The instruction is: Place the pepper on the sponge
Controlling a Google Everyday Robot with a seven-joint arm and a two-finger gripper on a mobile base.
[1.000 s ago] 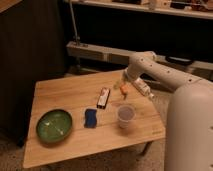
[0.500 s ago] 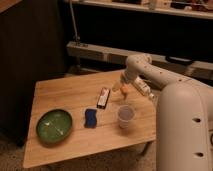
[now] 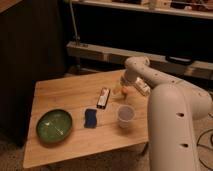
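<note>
On the table: a pale wooden top, seen from above and in front, carries six small things.
Pepper: small, slim and orange, on the back right part of the table, right at the tip of the gripper. It is well apart from the sponge.
Sponge: dark blue and flat with wavy edges. It lies near the front middle of the table, between the plate and the cup, touching neither.
Gripper: low over the back right part of the table, pointing down, with the pepper at its tip on the picture's right side.
Jaws: whether they stand apart, together or clamped on the pepper cannot be made out.
Arm: thick and white. It rises at the lower right, bends over the table's back right corner and comes down to the gripper.
Dark bar: rectangular with a pale stripe, lying flat behind the sponge, near the gripper.
Cup: pale and upright, in front of the pepper.
Plate: round and green, at the front left.
</note>
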